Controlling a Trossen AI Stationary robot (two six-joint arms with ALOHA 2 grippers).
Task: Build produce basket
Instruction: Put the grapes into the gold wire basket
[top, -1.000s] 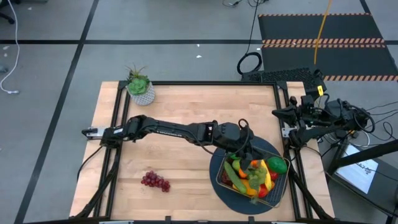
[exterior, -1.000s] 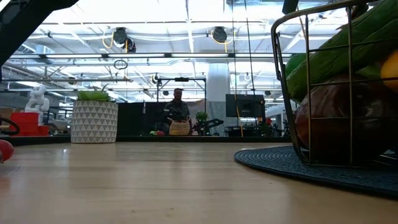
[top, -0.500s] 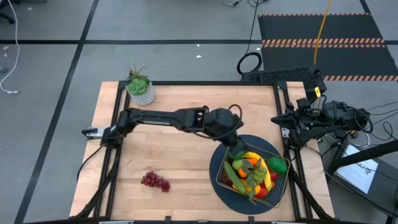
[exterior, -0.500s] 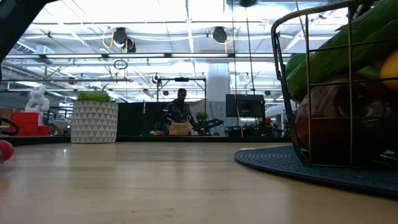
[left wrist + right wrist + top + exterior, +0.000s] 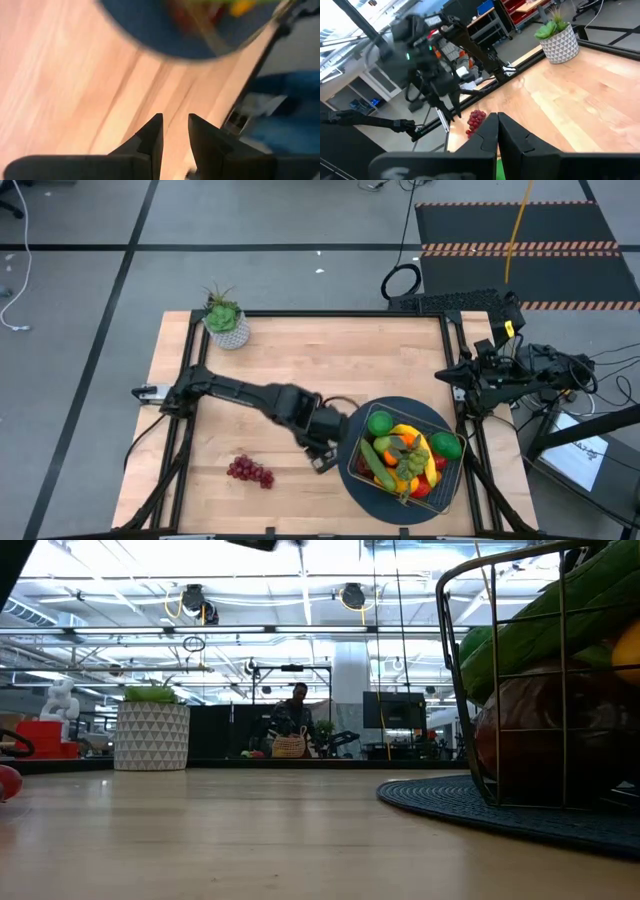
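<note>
The wire-mesh basket (image 5: 405, 463) sits at the lower right of the high view, its long axis running diagonally from upper left to lower right, resting on a round dark blue woven mat (image 5: 352, 442). It is heaped with glossy toy produce (image 5: 404, 455): a long green cucumber (image 5: 377, 464) lying along the same diagonal, a round lime (image 5: 380, 423), yellow, orange and red pieces. A knobbly bunch of purple grapes (image 5: 250, 471) lies well apart on the pale wooden worktop (image 5: 300, 360), lower left. The left pincer (image 5: 322, 461) hovers just beside the mat's left edge, its dark fingers (image 5: 150, 140) slightly parted and pinching nothing. The right pincer (image 5: 498, 131), at the right edge, is pressed together. A potted plant (image 5: 225, 320) stands upper left.
</note>
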